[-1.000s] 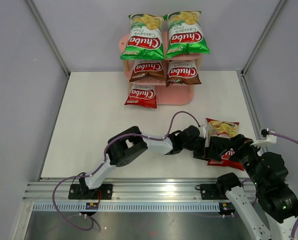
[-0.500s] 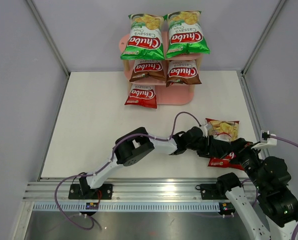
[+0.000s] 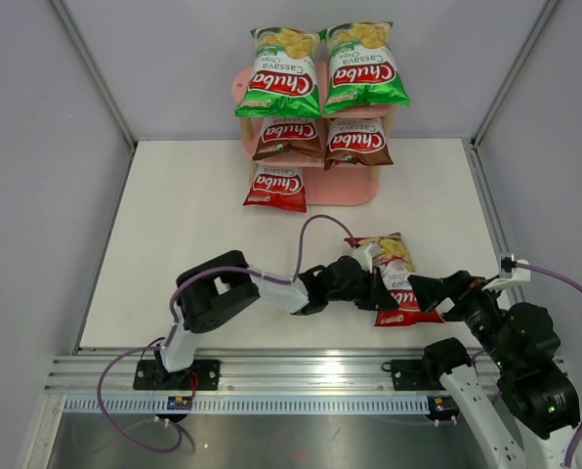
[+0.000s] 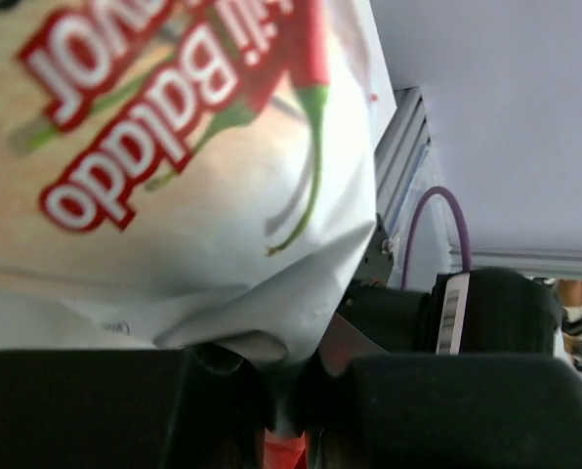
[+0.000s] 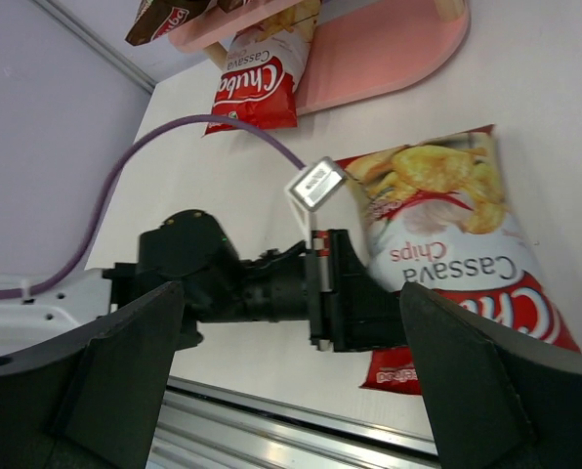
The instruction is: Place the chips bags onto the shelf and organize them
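Five glossy chips bags [image 3: 279, 73] shelved on pink three-tier shelf [image 3: 354, 188]; bottom right slot bare. Sixth, glossy red chips bag [image 3: 396, 278], lies near right, edge pinched by left gripper [image 3: 377, 290]. Right gripper [image 3: 436, 290] spread wide, empty.

A white tabletop [image 3: 184, 244] is enclosed by pale lilac-grey wall panels [image 3: 32, 195] with aluminium corner posts [image 3: 94, 73], a slotted aluminium rail [image 3: 301, 369] along its near edge and a dull metal sheet [image 3: 301, 440] beyond, all evenly lit.

Five bags [image 3: 281, 73] sit on the shelf [image 3: 354, 186] at the table's [image 3: 193, 244] back; the sixth bag [image 3: 398, 272] lies front right.
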Controlling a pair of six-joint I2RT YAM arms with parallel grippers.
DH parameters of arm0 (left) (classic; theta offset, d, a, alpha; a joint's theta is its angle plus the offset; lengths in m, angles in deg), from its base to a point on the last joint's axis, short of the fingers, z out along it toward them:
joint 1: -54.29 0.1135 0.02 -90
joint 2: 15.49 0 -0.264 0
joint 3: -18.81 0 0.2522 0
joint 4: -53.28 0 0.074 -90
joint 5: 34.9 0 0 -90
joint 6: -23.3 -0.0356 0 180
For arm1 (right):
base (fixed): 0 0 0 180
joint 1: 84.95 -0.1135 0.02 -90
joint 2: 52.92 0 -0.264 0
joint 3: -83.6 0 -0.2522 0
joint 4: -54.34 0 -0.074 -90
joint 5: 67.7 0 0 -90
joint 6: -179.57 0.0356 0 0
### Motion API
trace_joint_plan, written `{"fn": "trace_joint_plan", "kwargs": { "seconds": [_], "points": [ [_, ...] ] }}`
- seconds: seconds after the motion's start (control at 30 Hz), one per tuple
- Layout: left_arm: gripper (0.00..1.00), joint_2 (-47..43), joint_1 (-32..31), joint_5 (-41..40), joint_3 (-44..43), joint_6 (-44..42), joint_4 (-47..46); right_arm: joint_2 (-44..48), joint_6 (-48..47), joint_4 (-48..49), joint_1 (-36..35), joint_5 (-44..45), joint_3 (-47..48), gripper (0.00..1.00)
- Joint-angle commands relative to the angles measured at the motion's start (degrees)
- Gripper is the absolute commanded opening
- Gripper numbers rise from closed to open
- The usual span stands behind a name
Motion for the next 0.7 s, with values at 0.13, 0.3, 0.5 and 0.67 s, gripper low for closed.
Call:
{"fn": "trace_joint_plan", "kwargs": {
  "seconds": [0.13, 0.3, 0.5, 0.67],
  "points": [
    [0.08, -16.2, -0.2, -11.4, 16.9, -6.5, -7.6, -0.7, 2.4, 4.1, 0.2, -1.3, -1.2, 1.00],
    [0.08, -27.5, -0.3, -19.5, 26.4, -7.0, -7.1, 0.7, 7.5, 8.9, 0.2, -5.1, -5.6, 0.99],
    [0.08, -40.5, -0.3, -32.6, 37.4, -6.6, -4.6, -0.3, 19.7, 21.4, 0.2, -15.0, -16.4, 1.00],
    [0.10, -53.3, 0.1, -44.5, 41.3, -3.3, 4.7, -2.4, 36.4, 42.3, 0.2, -21.4, -31.5, 0.99]
  ]
}}
